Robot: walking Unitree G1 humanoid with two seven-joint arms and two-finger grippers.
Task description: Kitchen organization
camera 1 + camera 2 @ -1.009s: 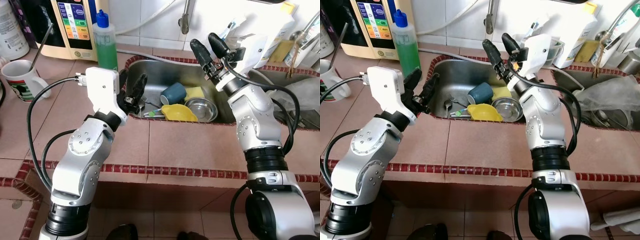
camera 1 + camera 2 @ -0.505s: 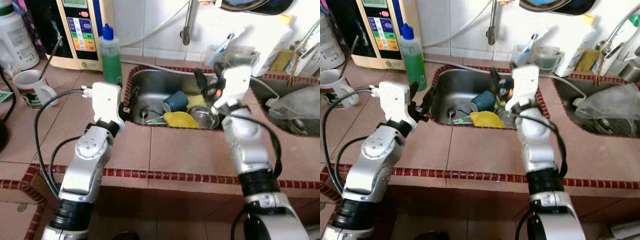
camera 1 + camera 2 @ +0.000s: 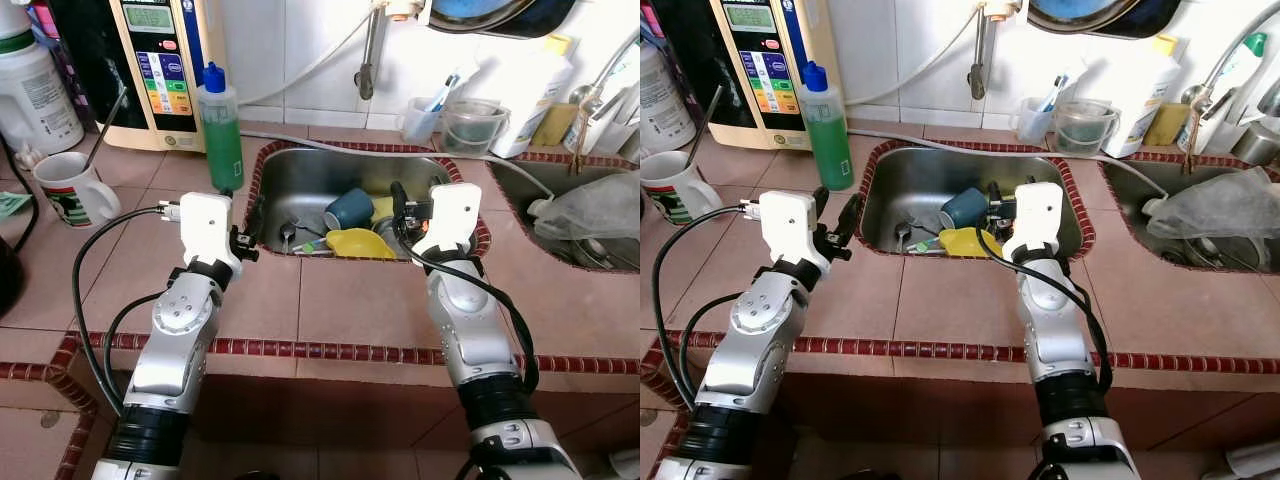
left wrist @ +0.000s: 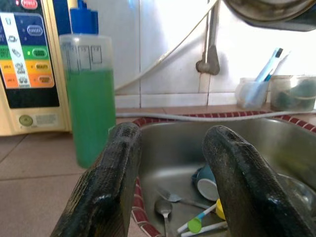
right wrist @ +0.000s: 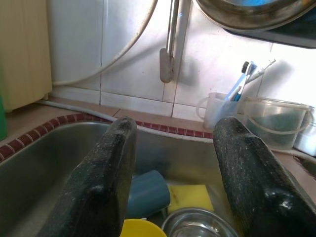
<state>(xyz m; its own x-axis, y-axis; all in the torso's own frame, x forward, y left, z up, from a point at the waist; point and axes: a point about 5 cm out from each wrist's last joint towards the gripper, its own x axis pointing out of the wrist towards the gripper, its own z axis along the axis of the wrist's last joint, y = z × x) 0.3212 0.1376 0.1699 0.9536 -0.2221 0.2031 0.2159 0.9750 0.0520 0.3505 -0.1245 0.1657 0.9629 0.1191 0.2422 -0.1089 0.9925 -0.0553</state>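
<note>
A steel sink (image 3: 310,172) holds a blue cup (image 3: 349,208) on its side, a yellow bowl (image 3: 360,243), a yellow sponge (image 5: 190,196), a steel bowl (image 5: 195,228) and a spoon (image 3: 287,235). My left gripper (image 3: 250,222) is open at the sink's left rim and holds nothing. Just beyond that gripper stands a green soap bottle (image 3: 222,125). My right gripper (image 3: 399,205) is open over the sink's front right part, above the steel bowl, with nothing between its fingers. The blue cup (image 4: 207,180) lies ahead of both grippers.
A mug (image 3: 65,185) with a stick in it, a white jug (image 3: 35,85) and a water purifier (image 3: 160,60) stand at the back left. A tap (image 3: 370,50) hangs over the sink. At the back right are a toothbrush cup (image 3: 425,115), a plastic tub (image 3: 470,125) and a second sink with a plastic bag (image 3: 590,205).
The camera has tilted up. My right gripper came down from above the sink's back to just over the dishes. The left gripper stays at the sink's left rim.
</note>
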